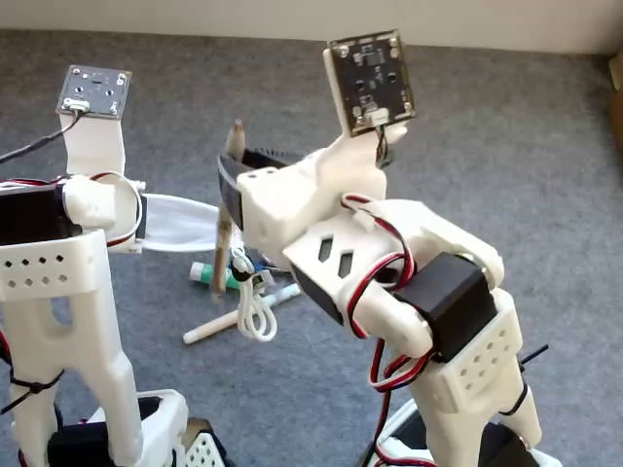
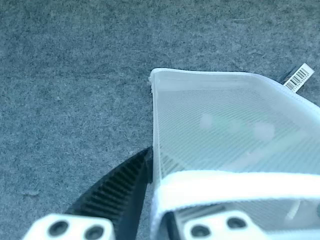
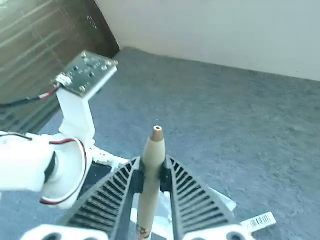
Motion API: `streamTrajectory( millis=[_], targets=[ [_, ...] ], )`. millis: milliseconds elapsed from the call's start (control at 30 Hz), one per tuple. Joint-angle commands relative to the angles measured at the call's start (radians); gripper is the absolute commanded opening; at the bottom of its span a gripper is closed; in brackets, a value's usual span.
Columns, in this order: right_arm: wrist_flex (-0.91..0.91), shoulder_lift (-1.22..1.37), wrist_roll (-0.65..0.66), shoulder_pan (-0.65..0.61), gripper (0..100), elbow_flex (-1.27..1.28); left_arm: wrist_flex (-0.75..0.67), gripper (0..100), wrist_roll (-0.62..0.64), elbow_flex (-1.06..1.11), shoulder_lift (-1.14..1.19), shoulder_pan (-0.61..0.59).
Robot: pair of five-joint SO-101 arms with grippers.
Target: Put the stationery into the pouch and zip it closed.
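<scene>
Step in hand: loading the pouch, with one piece of stationery lifted and not yet inside.
Right gripper (image 3: 152, 169): jaws pinching a tan pencil (image 3: 153, 150) near its upper end; it stands nearly upright, tip up, raised off the counter (image 1: 506, 146).
Left gripper (image 2: 156, 162): jaws pressed on one edge of the white mesh pouch (image 2: 225, 125), holding it up off the counter.
Pouch and pencil: in the high view the pencil's lower end hangs just beside the pouch's free end.
Pouch mouth: I cannot tell from these angles whether the zip is open, or which edge carries it.
Left to pack: a green-and-white tube (image 1: 208, 273) and a white pen (image 1: 229, 323) lie on the counter below the grippers, with a looped white cord (image 1: 256, 316) beside them.
Next move calls for: probably lining the pencil up with the opening and sliding it in lengthwise while the left arm keeps the pouch taut.
Zip: judged not yet due.
</scene>
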Motion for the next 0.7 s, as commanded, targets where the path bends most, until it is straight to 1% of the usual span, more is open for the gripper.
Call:
streamTrajectory(
  millis=[0,233,367,433,667],
  targets=[
    [-0.113,-0.018,0.012,-0.015,0.5,-0.062,0.003,1,0.002,-0.035,0.001,-0.005],
    [-0.232,-0.016,0.02,-0.012,0.5,-0.056,0.003,1,0.002,-0.035,0.001,-0.005],
    [-0.292,-0.016,0.16,-0.012,0.5,-0.051,0.003,1,0.002,-0.033,0.001,-0.005],
    [-0.297,-0.016,0.207,-0.015,0.5,-0.05,0.003,1,0.002,-0.031,0.001,-0.005],
    [-0.295,-0.004,0.221,-0.015,0.5,-0.044,0.003,1,0.002,-0.033,0.001,-0.001]
  ],
)
